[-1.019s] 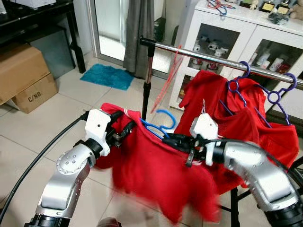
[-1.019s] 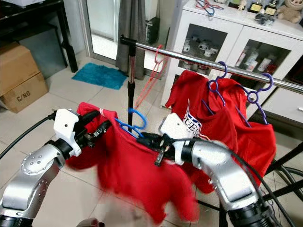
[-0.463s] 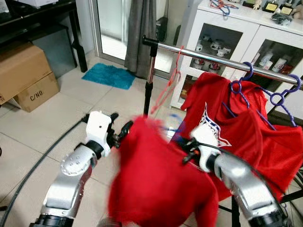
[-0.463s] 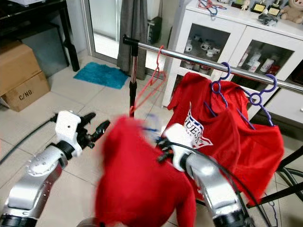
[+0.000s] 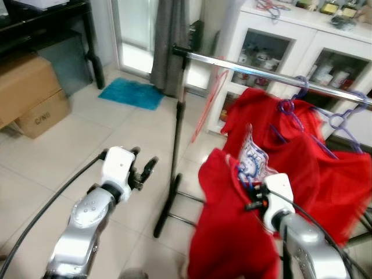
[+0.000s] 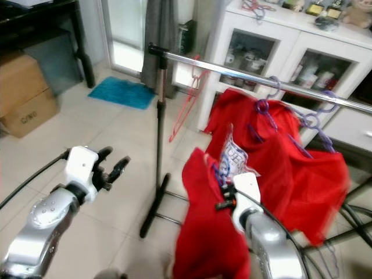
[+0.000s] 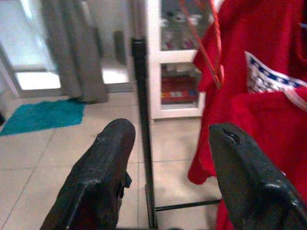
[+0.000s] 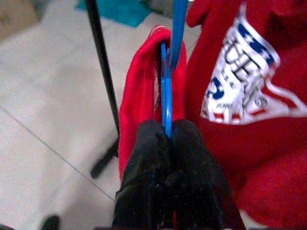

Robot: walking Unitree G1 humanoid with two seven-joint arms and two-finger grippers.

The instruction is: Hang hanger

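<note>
The right gripper (image 8: 165, 143) is pinched tight on the blue hanger (image 8: 168, 91), and a red shirt (image 5: 229, 232) hangs from that hanger. A second ago both grippers were holding this shirt, spread out wide between them. Now the left gripper (image 5: 142, 168) has let go. It sits at about 9 o'clock from the shirt, well apart from it, with its fingers (image 7: 103, 167) wide open and nothing between them.

So the shirt now hangs straight down from the right gripper alone. It has swung over to the right, close to the other red shirts (image 5: 302, 157) that already hang on purple hangers (image 5: 288, 107) from the silver rail (image 5: 244, 61).

The rail is up at 12 o'clock from the blue hanger, and the hanger is still well below it. The hook of the hanger is hard to see, since the picture is blurry there.

I think the carrying part is still going on and the hanging part comes later. The right gripper likely needs to lift the hook up and over the rail, further right, past the hung shirts. The shirt could bump those shirts on the way.
</note>
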